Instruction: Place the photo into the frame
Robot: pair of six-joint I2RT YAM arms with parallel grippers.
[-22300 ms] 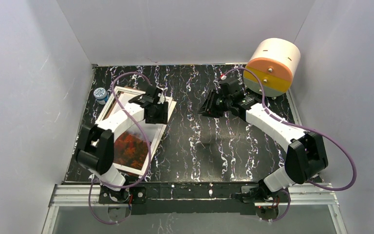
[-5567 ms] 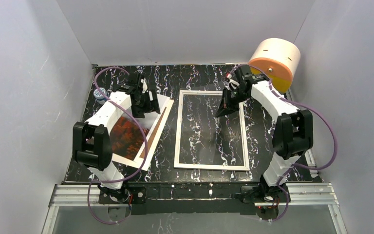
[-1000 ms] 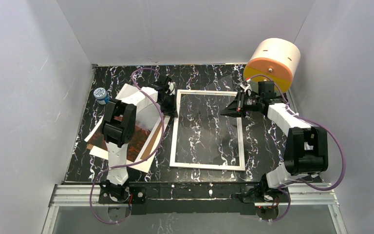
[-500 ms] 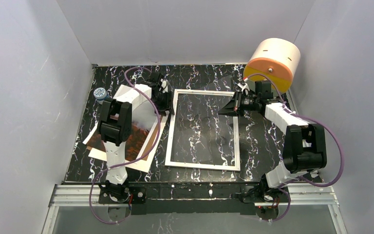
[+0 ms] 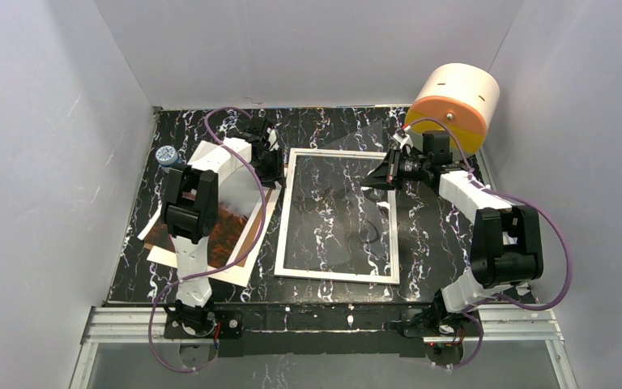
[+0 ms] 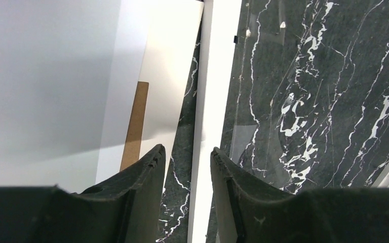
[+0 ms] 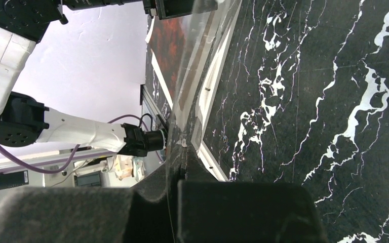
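Note:
The frame's white rim (image 5: 336, 276) lies flat mid-table. My left gripper (image 5: 275, 166) hovers at the rim's far left corner. In the left wrist view it (image 6: 187, 149) is open, and the rim (image 6: 202, 101) runs between its fingers without touching them. My right gripper (image 5: 378, 178) is over the rim's far right corner. In the right wrist view it (image 7: 178, 164) is shut on the edge of the clear pane (image 7: 192, 66), which it holds tilted up off the table. The photo (image 5: 225, 233), a red-orange forest, lies left of the frame, partly under my left arm.
A brown backing board (image 5: 253, 231) and a white sheet (image 6: 167, 76) lie with the photo. A white-and-orange drum (image 5: 453, 109) stands at the back right, close behind my right arm. A small blue-capped bottle (image 5: 166, 156) sits at the left edge. White walls enclose the table.
The frame's rim has slid a little to the left. My left gripper has partly closed and drawn back slightly toward the far left. My right gripper keeps its hold on the pane.

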